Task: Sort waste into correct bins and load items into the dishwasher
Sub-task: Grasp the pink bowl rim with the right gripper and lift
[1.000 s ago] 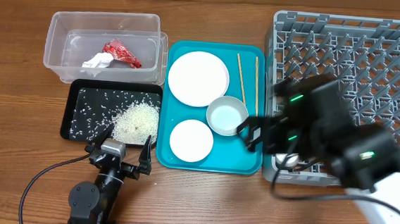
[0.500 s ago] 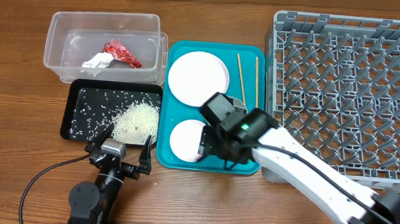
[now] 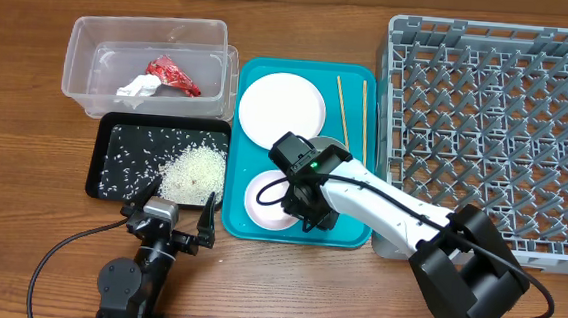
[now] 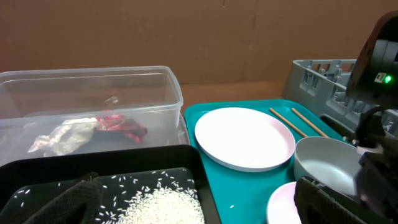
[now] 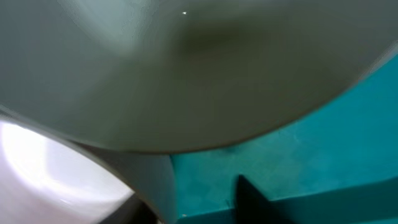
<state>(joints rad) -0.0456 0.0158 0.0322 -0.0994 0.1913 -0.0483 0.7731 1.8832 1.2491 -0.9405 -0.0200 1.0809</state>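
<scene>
Our right gripper (image 3: 301, 205) has swung left over the one glossy pale blue-grey bowl (image 4: 326, 165), grip untellable; left gripper (image 3: 167, 219) gapes; two plates (image 3: 281, 111), two chopsticks (image 3: 343, 108).

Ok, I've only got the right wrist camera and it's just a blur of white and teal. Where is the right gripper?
Observer: The right gripper is low over the teal rectangular serving tray, beside the small white round plate.
Operator: Where are the chopsticks?
Observer: The two thin wooden chopsticks lie along the tray's right side, next to the large white round plate.
Operator: And the left arm?
Observer: The left gripper is open, at the near edge of the shallow black rectangular tray holding loose rice.
</scene>
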